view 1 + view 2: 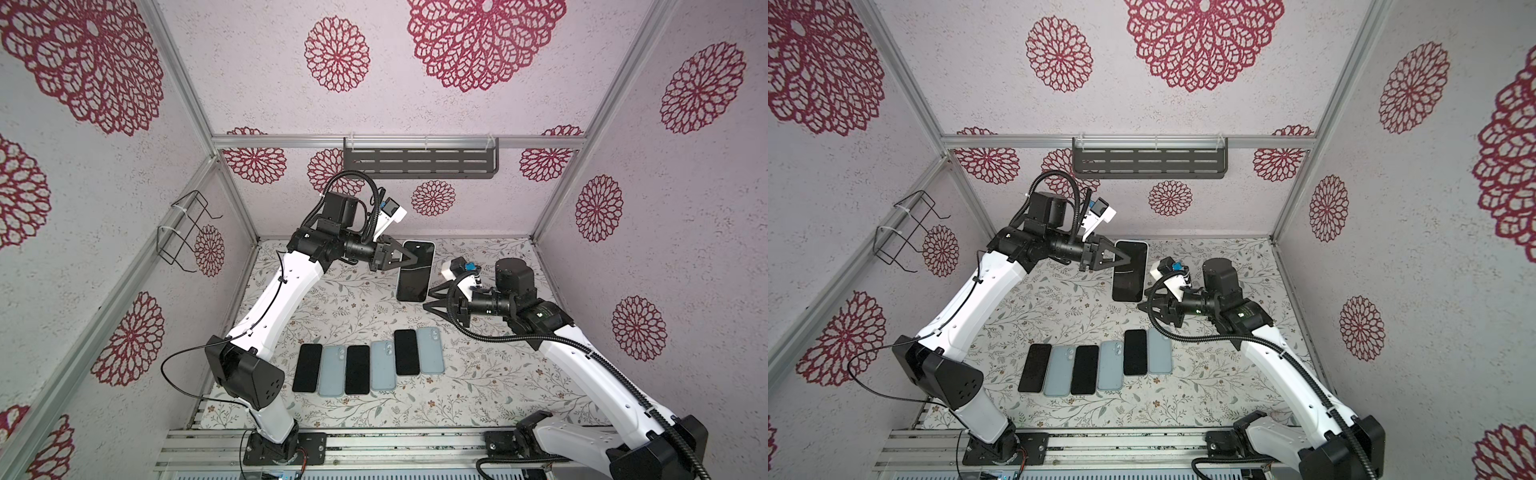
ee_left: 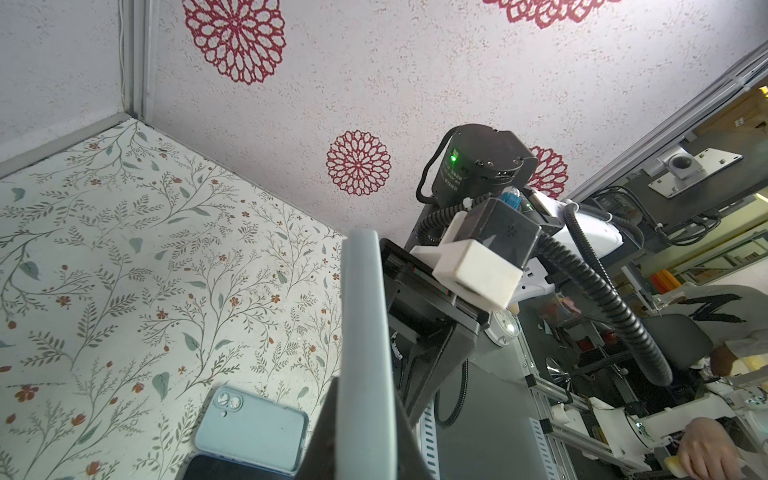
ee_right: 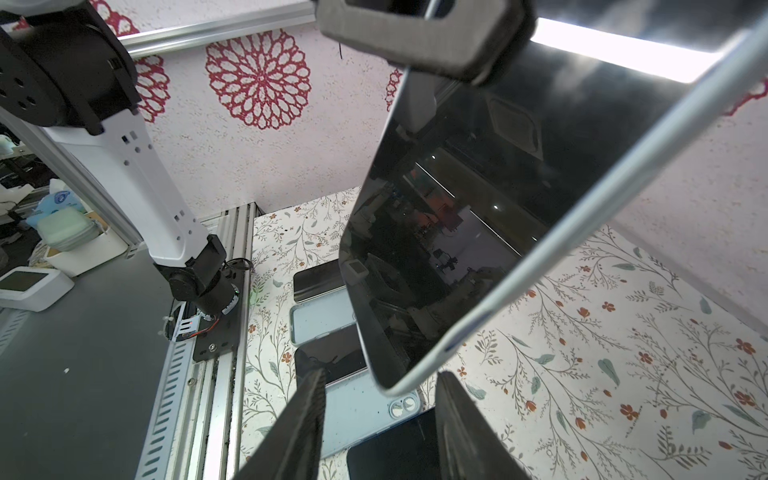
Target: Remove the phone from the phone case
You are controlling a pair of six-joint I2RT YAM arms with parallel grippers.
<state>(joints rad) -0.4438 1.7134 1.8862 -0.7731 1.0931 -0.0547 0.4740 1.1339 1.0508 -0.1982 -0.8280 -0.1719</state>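
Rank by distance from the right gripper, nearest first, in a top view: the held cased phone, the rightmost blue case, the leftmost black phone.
1. Held cased phone, in the left gripper, beside the right gripper.
2. Rightmost blue case, right end of the table row.
3. Leftmost black phone, row's left end.

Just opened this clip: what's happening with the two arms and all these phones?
The left gripper is clamped on a cased phone, holding it up off the floral table with the dark screen facing up. The right gripper is open at the phone's near end, jaws either side of a corner without gripping it. The pale blue case is still on. Nearer the front, three bare phones and three loose cases lie in a row.
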